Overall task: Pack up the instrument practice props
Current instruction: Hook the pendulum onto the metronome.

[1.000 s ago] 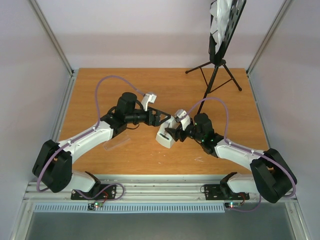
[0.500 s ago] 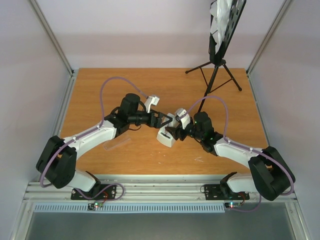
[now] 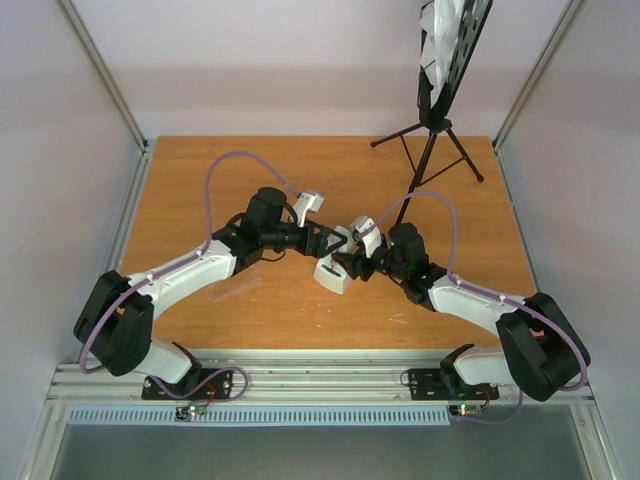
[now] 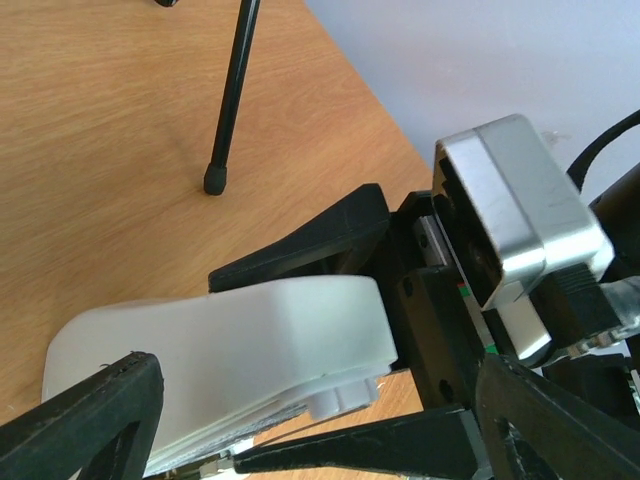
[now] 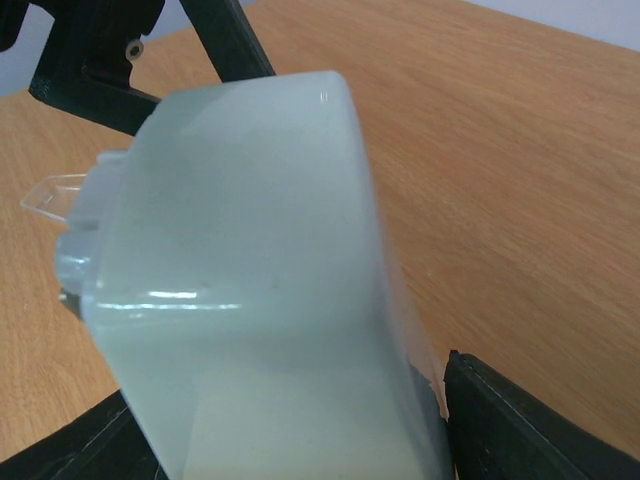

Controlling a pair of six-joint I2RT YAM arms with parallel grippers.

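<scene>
Top view: a small white pyramid-shaped metronome (image 3: 333, 272) is seen mid-way across the orange wooden table (image 3: 200, 180), between the two arms. Left wrist view: the left gripper (image 4: 320, 425) is spread wide, straddling the metronome, with nothing gripped. Right wrist view: the right gripper (image 5: 290, 440) is seen closing against the metronome's sides.

— In the middle of the table (image 3: 200, 180)?
— The metronome (image 3: 328, 277), between the left gripper (image 3: 338, 242) on its left and the right gripper (image 3: 347, 266) on its right.
— Nearer, to the left?
— The cover (image 3: 232, 288), flat on the table, apart from the metronome.
— Far right corner?
— The music stand (image 3: 431, 150), sheet-music pages (image 3: 440, 35) on its desk.
</scene>
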